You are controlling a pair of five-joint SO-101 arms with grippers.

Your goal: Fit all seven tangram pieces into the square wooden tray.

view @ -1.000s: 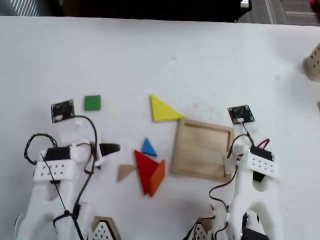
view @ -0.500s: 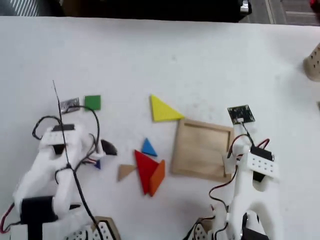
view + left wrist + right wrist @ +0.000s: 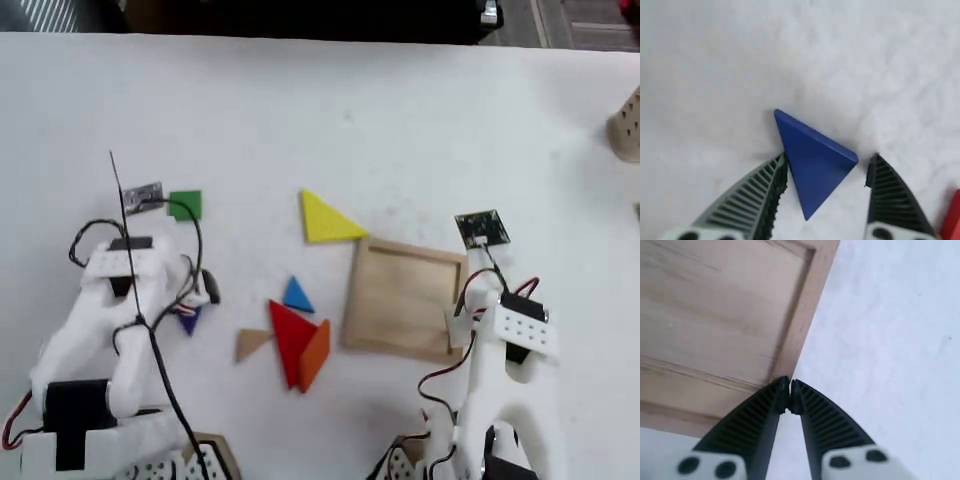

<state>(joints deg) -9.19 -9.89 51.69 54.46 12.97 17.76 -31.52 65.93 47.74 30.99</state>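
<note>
1. The tray lies flat on the white bench, and all seven pieces lie on the bench outside it.
2. A yellow triangle lies at the tray's far left corner, with one tip just beside the rim.
3. A light blue triangle lies near the tray's left side.
4. A red triangle and an orange piece lie touching each other, just left of the tray's near left corner. The orange piece is the closer of the two to the tray.
5. A tan triangle lies on the red one's far side from the tray, its tip just beside the red.
6. A green square lies well apart from the tray, out to its left and toward the far side.
7. A dark blue triangle lies flat, well left of the tray and beyond the tan piece.
8. The left gripper is down over the dark blue triangle with its fingers apart. One finger is against an edge of the piece and the other is just off a corner.
9. The right gripper is at the tray's near right corner. Its fingers are pressed together, with their tips over the rim.
</note>
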